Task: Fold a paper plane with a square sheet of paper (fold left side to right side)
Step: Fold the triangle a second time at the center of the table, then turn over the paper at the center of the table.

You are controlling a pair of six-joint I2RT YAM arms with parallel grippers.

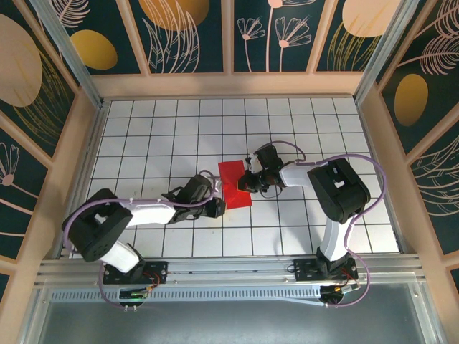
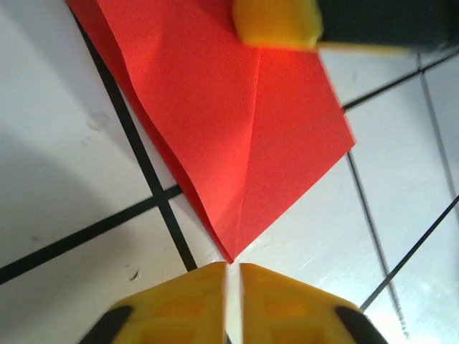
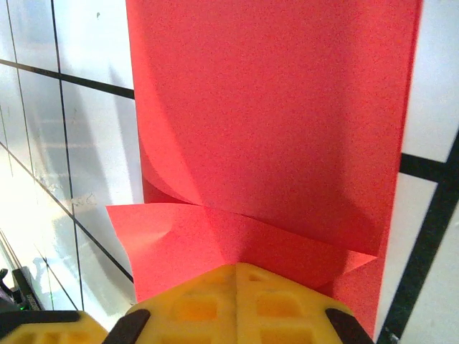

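The top external view looks steeply down from above and behind the arm bases [image 1: 136, 272], which sit along its lower edge. From far off it takes in the whole gridded surface [image 1: 143, 143]. Each wrist view sits very close to the surface, looking forward past its own claw at the bottom edge: left claw [image 2: 231, 301], right claw [image 3: 237, 304]. All three views share the red sheet of paper [image 1: 229, 174]. The left wrist view also catches the right claw's fingertip [image 2: 276, 21] at its top edge.

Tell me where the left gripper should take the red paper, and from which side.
Take the square sheet of paper by the corner pointing at the left gripper, coming low from the left: that edge seems lifted off the table.
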